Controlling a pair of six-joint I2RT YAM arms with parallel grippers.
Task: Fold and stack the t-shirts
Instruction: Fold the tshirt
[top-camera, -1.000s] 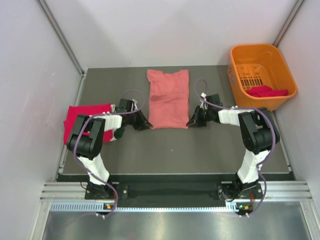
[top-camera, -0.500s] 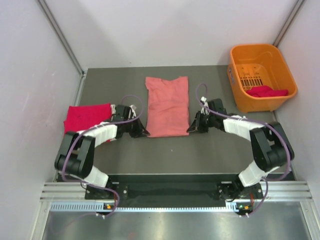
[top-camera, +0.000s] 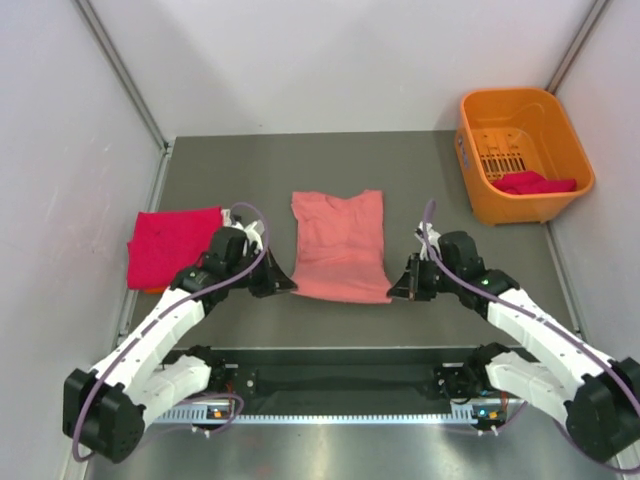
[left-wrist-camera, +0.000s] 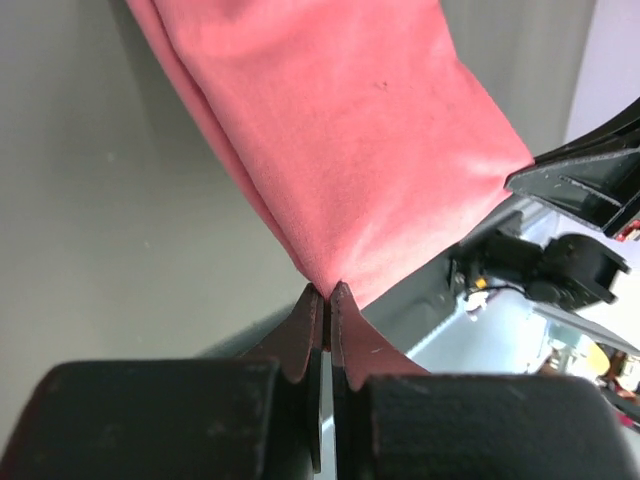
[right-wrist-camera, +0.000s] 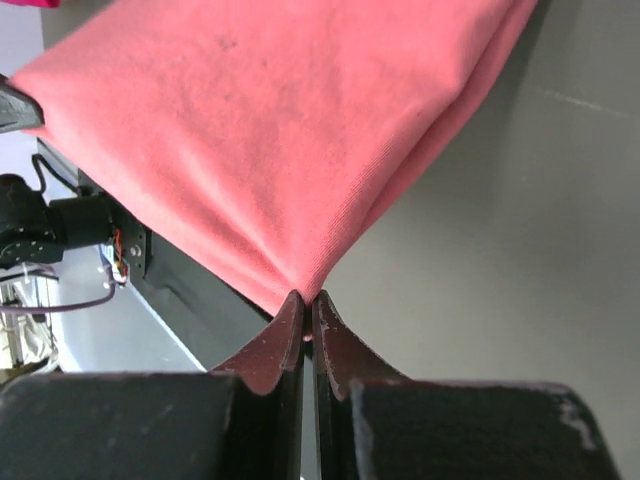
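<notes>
Since a second ago both arms have drawn back toward the near edge of the worktop (top-camera: 430, 180), and the pink shirt (top-camera: 340, 245) has slid with them, away from the far edge. It now looks shorter from above, with its collar showing at the far end.

The left gripper (top-camera: 283, 287) has its fingers pressed together on the shirt's near left corner. In its wrist view the two fingertips (left-wrist-camera: 312, 318) meet with a pinch of pink cloth (left-wrist-camera: 350, 130) between them. The right gripper (top-camera: 397, 290) is clamped the same way on the near right corner, and its wrist view shows the cloth (right-wrist-camera: 270, 130) fanning out from the closed tips (right-wrist-camera: 290, 330).

The shirt lies spread in the middle of the worktop, its near hem pulled taut between the two grippers.

A folded red shirt (top-camera: 172, 245) rests at the left edge, just beside the left arm and apart from the pink one.

At the far right corner stands an orange basket (top-camera: 470, 165) with a red cloth (top-camera: 535, 183) bunched inside. It may be another shirt, but we cannot tell from here.
</notes>
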